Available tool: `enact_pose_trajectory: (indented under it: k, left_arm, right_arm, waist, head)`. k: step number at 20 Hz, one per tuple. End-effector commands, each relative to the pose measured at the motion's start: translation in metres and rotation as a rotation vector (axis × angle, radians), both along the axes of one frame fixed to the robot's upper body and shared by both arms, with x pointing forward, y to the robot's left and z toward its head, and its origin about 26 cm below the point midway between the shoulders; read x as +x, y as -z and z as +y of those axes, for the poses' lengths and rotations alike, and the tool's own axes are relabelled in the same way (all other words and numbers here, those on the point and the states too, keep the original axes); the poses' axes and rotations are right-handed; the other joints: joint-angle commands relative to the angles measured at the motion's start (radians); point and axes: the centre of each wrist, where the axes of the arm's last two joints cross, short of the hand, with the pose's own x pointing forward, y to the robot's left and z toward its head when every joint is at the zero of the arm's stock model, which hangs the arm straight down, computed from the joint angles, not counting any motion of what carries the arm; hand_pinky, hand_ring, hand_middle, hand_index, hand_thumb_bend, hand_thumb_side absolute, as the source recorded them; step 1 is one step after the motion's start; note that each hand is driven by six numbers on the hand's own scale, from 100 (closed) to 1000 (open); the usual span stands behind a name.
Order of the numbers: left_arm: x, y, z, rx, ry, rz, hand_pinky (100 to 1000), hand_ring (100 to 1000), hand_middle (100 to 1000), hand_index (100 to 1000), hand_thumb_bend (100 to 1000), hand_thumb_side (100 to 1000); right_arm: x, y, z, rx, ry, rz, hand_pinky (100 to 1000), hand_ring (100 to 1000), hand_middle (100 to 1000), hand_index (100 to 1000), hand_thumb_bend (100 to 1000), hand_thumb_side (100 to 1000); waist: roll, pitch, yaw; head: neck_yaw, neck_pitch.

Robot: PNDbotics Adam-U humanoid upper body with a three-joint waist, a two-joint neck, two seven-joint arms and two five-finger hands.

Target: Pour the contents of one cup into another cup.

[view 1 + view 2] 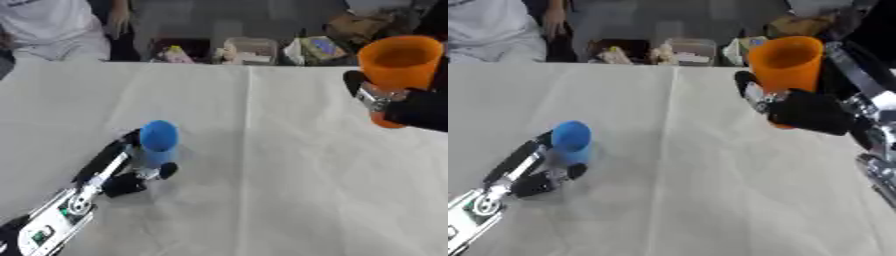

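My right hand (pixel 811 111) grips the tall orange plastic cup (pixel 787 62), raised upright at the far right. My left hand (pixel 131 172) is open around the small blue plastic cup (pixel 158 142), near the left on the white tablecloth (pixel 289 165)

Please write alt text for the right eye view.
The right hand holds an upright orange cup above a white-covered table. The left hand is open around a blue cup standing on the table.
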Motion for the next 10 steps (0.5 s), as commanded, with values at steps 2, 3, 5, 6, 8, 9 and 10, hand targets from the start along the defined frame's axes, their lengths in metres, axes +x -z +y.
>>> enact_pose_trajectory:
  k: [2,3,5,6,8,9,10]
  left_arm:
    - [-0.002,-0.016,0.000,0.020,-0.035,-0.060,918,906,885,1000,712,913]
    - [-0.002,-0.017,-0.001,0.019,-0.048,-0.065,921,909,887,1000,708,912]
    - [-0.002,-0.019,-0.001,0.014,-0.092,-0.074,928,913,890,1000,705,909]
    - [-0.002,-0.020,0.000,0.011,-0.119,-0.077,929,914,891,1000,704,911]
    - [-0.001,-0.022,0.000,0.007,-0.160,-0.090,935,916,892,1000,701,916]
    - [-0.002,-0.023,0.000,0.006,-0.173,-0.099,940,919,894,1000,701,917]
    - [-0.001,-0.025,0.000,0.006,-0.185,-0.109,942,921,895,1000,700,917]
  right_arm:
    - [-0.005,-0.007,0.000,-0.005,-0.006,-0.023,486,483,491,587,100,288]
    - [-0.005,-0.007,0.000,-0.005,-0.007,-0.022,487,483,491,587,100,288]
    - [-0.005,-0.006,0.000,-0.005,-0.008,-0.020,486,483,491,586,100,287]
    - [-0.005,-0.006,-0.001,-0.005,-0.008,-0.019,486,483,491,587,100,287]
    - [-0.005,-0.006,-0.001,-0.004,-0.007,-0.017,487,483,491,587,100,287]
    - [-0.005,-0.006,-0.001,-0.003,-0.007,-0.016,487,483,491,587,100,286]
    - [-0.005,-0.006,-0.001,-0.003,-0.008,-0.015,487,483,491,587,100,287]
  waist:
    - [0.002,-0.028,0.003]
    - [0.003,-0.029,0.003]
    - [0.003,-0.031,0.004]
    - [0.003,-0.032,0.004]
    - [0.004,-0.033,0.004]
    - [0.005,-0.034,0.004]
    - [0.005,-0.034,0.005]
  head:
    - [-0.002,-0.006]
    - [-0.002,-0.005]
    - [-0.002,-0.005]
    - [-0.002,-0.005]
    - [-0.002,-0.006]
    - [-0.003,-0.007]
    - [-0.003,-0.007]
